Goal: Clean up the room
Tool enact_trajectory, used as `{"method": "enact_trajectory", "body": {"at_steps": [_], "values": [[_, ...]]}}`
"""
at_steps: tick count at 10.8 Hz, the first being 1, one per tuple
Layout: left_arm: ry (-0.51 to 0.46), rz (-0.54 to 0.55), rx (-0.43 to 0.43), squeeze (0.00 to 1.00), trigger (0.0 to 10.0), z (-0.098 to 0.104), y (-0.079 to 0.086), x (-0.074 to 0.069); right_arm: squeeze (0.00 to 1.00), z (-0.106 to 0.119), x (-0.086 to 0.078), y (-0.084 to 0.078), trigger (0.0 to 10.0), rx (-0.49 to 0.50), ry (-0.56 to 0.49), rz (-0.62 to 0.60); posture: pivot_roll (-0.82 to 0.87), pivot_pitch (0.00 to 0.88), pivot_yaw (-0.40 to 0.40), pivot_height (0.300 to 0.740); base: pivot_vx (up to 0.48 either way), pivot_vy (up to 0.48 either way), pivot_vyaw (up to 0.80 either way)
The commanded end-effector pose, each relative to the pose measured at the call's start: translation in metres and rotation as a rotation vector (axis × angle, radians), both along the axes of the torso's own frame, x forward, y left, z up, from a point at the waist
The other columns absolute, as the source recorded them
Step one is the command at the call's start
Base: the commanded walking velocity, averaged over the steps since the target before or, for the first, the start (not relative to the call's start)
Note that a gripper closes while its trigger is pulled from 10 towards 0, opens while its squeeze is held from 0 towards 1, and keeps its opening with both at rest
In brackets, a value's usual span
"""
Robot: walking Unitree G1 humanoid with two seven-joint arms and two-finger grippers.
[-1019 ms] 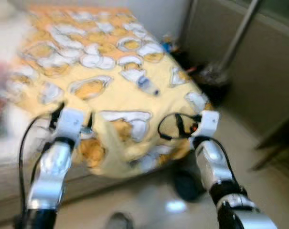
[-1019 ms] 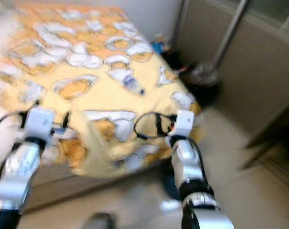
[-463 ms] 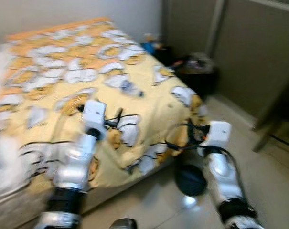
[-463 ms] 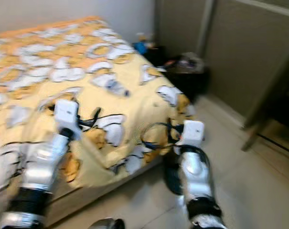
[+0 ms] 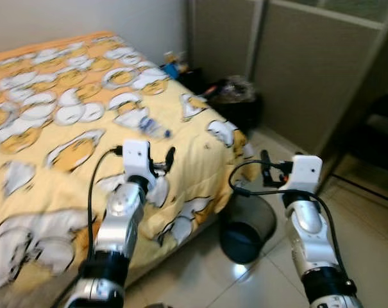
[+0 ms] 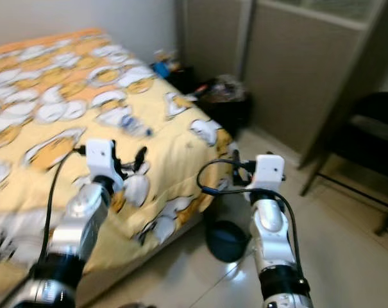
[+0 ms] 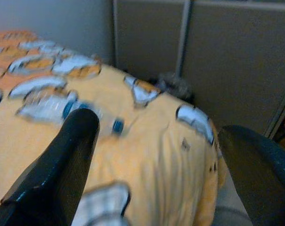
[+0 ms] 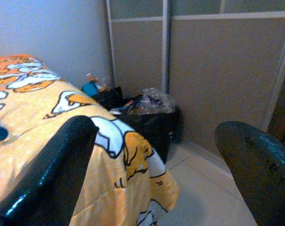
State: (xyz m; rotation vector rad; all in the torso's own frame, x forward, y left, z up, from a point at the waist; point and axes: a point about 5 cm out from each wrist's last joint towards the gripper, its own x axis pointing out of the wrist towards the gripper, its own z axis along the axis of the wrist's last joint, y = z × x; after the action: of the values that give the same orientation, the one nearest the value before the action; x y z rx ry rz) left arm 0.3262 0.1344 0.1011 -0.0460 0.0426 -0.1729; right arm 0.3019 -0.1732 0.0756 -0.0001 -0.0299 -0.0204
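A clear plastic bottle [image 5: 148, 126] with a blue cap lies on its side on the yellow duck-print bedspread [image 5: 65, 115]. In the left wrist view the bottle [image 7: 52, 106] sits just beyond the fingers. My left gripper [image 5: 168, 158] is held over the bed's near side, short of the bottle, open and holding nothing. My right gripper [image 5: 266, 164] hangs past the bed's foot above the floor, open and holding nothing.
A round black bin [image 5: 246, 229] stands on the tiled floor at the bed's corner, under my right arm. A full black rubbish bag [image 5: 235, 97] and small items [image 5: 172, 63] sit by the grey sliding doors [image 5: 309, 64]. A dark chair [image 6: 363, 144] stands at the right.
The view has swung right and sharpened, so the doors and chair show more clearly. My left arm has drawn nearer the bottle. The right arm has shifted and turned.
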Motion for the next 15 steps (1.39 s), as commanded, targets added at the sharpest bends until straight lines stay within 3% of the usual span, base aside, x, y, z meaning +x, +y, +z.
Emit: {"method": "enact_trajectory", "body": {"at_steps": [1, 5, 9, 12, 14, 15], "values": [[-0.037, 0.001, 0.009, 0.00, 10.0, 0.010, -0.002, 0.007, 0.00, 0.000, 0.001, 0.004, 10.0, 0.017, 0.012, 0.002, -0.10, 0.000, 0.087, 0.740, 0.435, 0.000, 0.00], [-0.027, 0.052, -0.020, 0.00, 10.0, 0.008, 0.000, 0.011, 0.00, 0.002, 0.004, 0.001, 10.0, 0.007, 0.029, 0.034, -0.09, 0.000, 0.064, 0.740, 0.430, 0.000, 0.00], [-0.013, 0.095, -0.018, 0.00, 10.0, 0.000, 0.005, 0.005, 0.00, -0.005, 0.001, 0.005, 10.0, 0.012, 0.075, 0.100, -0.06, 0.000, 0.016, 0.740, 0.336, 0.324, 0.32], [0.022, 0.052, -0.006, 0.00, 10.0, -0.006, -0.007, 0.006, 0.00, -0.003, 0.003, -0.004, 10.0, -0.016, 0.107, 0.117, -0.07, 0.000, -0.049, 0.740, 0.000, 0.000, 0.20], [-0.026, 0.028, 0.055, 0.00, 10.0, 0.002, -0.015, 0.011, 0.00, 0.000, 0.004, -0.013, 10.0, -0.014, 0.102, 0.083, -0.08, 0.000, -0.030, 0.740, 0.000, 0.000, 0.00], [-0.040, 0.002, 0.071, 0.00, 10.0, 0.005, -0.018, 0.011, 0.00, -0.002, 0.003, -0.009, 10.0, 0.007, 0.099, 0.079, -0.08, 0.000, -0.011, 0.740, 0.000, 0.000, 0.00]]}}
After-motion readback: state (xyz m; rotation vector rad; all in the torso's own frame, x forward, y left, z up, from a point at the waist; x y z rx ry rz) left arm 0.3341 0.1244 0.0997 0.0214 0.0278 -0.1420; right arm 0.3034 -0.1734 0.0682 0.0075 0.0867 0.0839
